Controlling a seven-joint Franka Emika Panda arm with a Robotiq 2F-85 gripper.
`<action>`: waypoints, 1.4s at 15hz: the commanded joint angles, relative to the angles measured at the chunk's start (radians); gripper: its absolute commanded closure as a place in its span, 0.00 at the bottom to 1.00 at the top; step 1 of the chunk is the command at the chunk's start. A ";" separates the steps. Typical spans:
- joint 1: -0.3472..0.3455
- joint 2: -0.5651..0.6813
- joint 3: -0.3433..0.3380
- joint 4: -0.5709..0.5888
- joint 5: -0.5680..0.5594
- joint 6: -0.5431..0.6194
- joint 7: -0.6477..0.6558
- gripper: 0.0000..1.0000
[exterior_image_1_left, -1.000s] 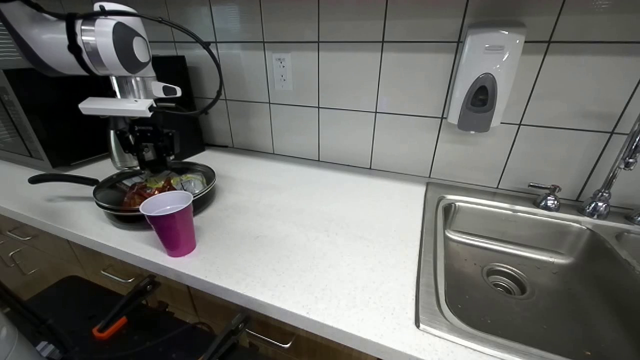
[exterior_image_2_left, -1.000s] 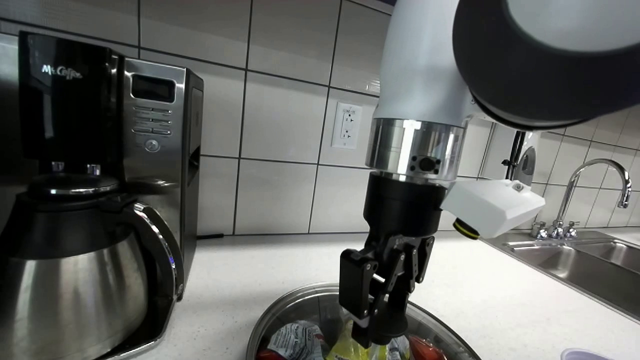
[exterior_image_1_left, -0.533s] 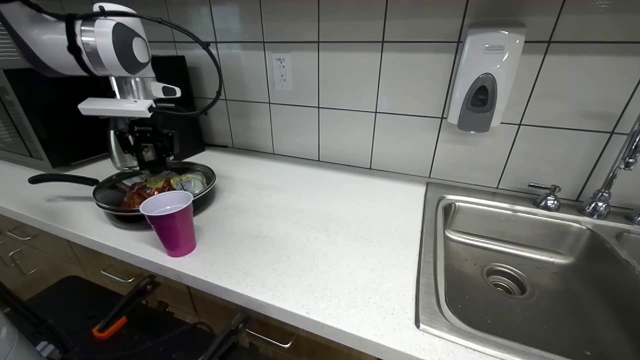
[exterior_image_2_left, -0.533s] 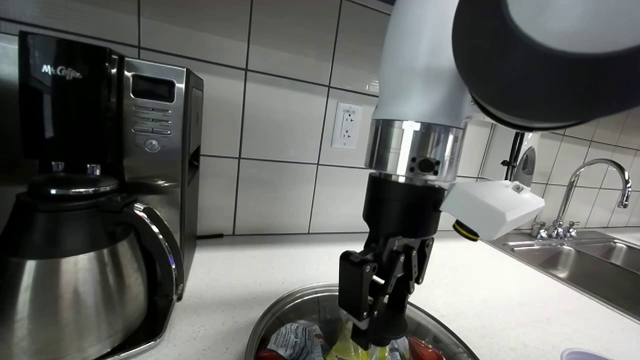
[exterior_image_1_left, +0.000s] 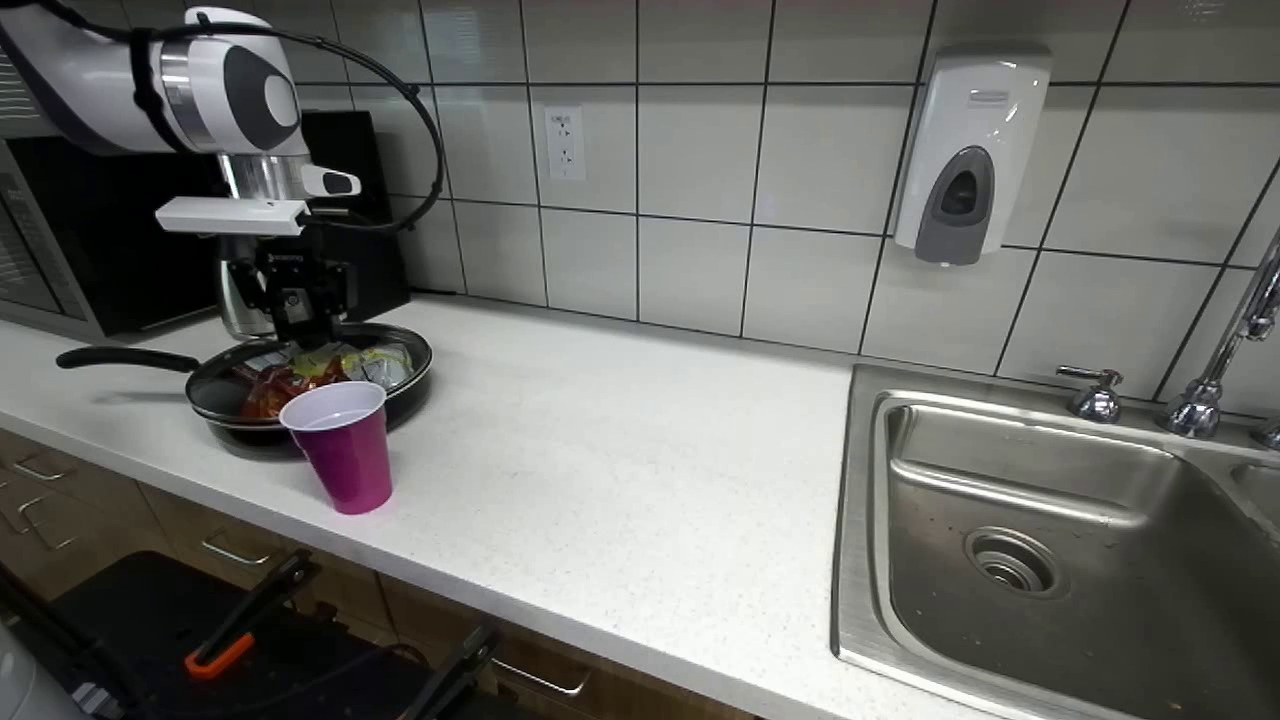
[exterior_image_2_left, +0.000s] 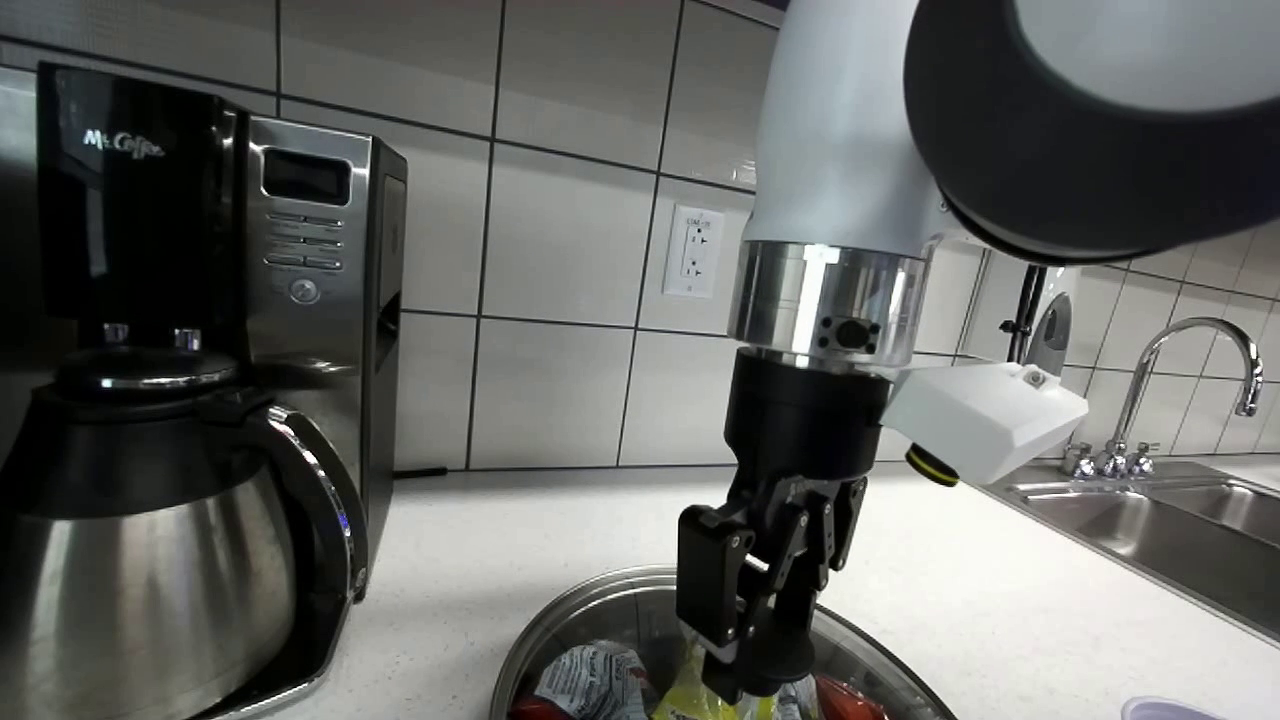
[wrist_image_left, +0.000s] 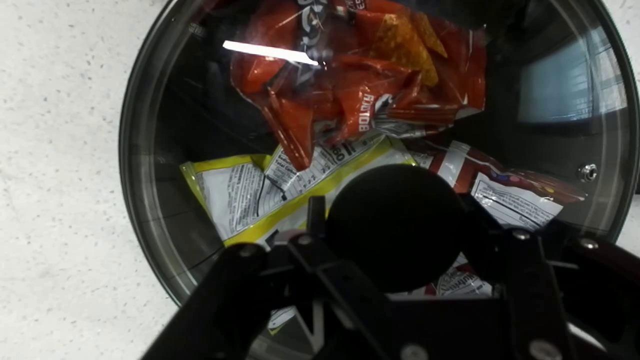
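fingers (wrist_image_left: 316, 216) straddle lid knob (wrist_image_left: 395, 227) – seemingly clamped – above snack bags (wrist_image_left: 345, 154)

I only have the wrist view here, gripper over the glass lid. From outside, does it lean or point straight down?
Observer: In both exterior views the gripper points roughly straight down over the glass lid.
Operator: Good. Anything small standing close to the pan that I'm missing?
Observer: Yes, a pink cup stands upright on the counter beside the pan; I can't tell whether they touch.
Operator: And anything tall nearby?
Observer: A coffee maker with a steel jug stands on the counter too, with bare counter showing between it and the lid in an exterior view.
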 joint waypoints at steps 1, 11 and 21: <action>-0.001 0.015 -0.004 0.021 -0.024 -0.020 0.010 0.61; -0.009 0.001 -0.012 0.025 -0.020 -0.029 -0.001 0.00; -0.038 -0.074 -0.035 0.020 -0.018 -0.051 -0.010 0.00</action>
